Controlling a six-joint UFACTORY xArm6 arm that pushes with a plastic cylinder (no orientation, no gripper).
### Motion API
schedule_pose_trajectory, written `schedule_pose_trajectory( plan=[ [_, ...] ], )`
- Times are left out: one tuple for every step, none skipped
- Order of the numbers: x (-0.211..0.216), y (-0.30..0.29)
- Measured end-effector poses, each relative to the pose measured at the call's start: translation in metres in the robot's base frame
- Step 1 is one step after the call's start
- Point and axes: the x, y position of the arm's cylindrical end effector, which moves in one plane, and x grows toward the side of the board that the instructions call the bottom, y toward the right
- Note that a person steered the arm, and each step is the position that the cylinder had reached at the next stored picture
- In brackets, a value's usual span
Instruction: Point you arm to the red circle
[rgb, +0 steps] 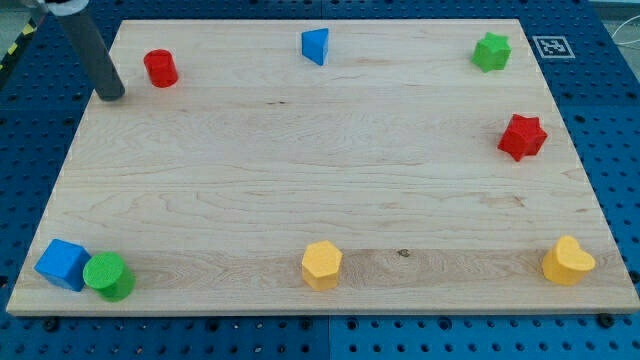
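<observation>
Eight little coloured blocks spread round the edges of a pale wooden counter (300, 170) on a blue pegboard base. No pincer here at all, just a straight dark rod, so nothing spread or pinched. My tip (111, 96) down at the view's top left, just left of the red cylinder block (160, 68) and a touch lower, near but not touching. Blue triangular block (315, 45) at top middle, green star block (491, 51) top right, red star block (523, 137) below it on the right. Along the bottom: blue cube (62, 264) touching a green cylinder (108, 276) at left, yellow hexagon block (322, 265) mid, yellow heart block (567, 261) right.
</observation>
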Motion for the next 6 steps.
schedule_pose_trajectory(
  plan=[
    [-0.046, -0.003],
    [-0.082, 0.006],
    [-0.096, 0.028],
    [-0.093, 0.039],
    [-0.078, 0.042],
    [-0.057, 0.044]
  ],
)
